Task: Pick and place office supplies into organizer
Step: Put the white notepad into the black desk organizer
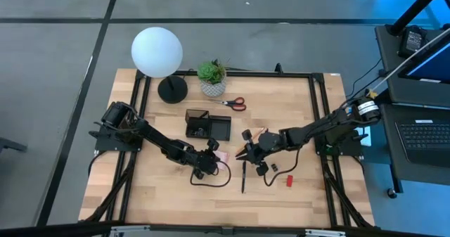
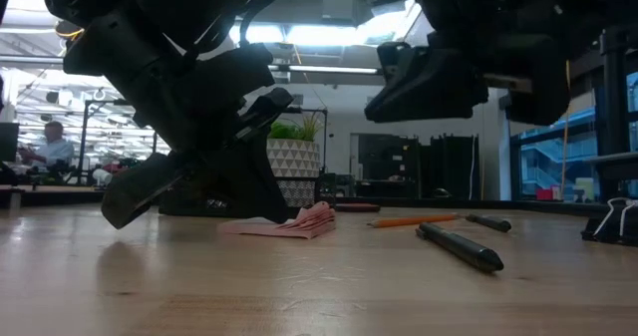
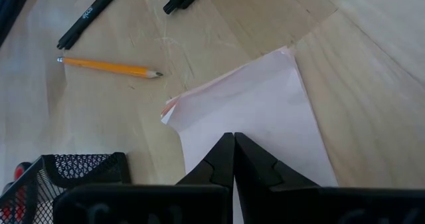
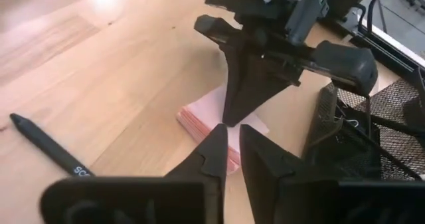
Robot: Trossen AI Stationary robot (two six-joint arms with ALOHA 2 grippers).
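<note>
The pink sticky-note pad (image 1: 223, 155) lies flat on the wooden table just in front of the black mesh organizer (image 1: 207, 124). My left gripper (image 3: 234, 137) is shut, and its tips are down on the pad. My right gripper (image 4: 233, 133) hangs above the pad's right edge with a narrow gap between its fingers and nothing in it. In the low view it is clear of the table (image 2: 399, 82). An orange pencil (image 3: 109, 66), black pens (image 1: 243, 175), small black clips (image 1: 274, 168), a red block (image 1: 289, 180) and red-handled scissors (image 1: 236, 103) lie loose on the table. My left gripper presses its shut fingertips (image 4: 229, 117) on the pad's top sheet (image 3: 255, 111), near the pad's left side. The fingers slant down from the table's left. The pad lies on the table, its right edge curled up a little (image 2: 317, 214).
A potted plant (image 1: 211, 77) and a lamp with a white globe (image 1: 157, 50) on a black round base (image 1: 172, 89) stand at the far edge. Cables (image 1: 211, 181) trail on the table near the front. A person sits in the room beyond (image 2: 55, 147).
</note>
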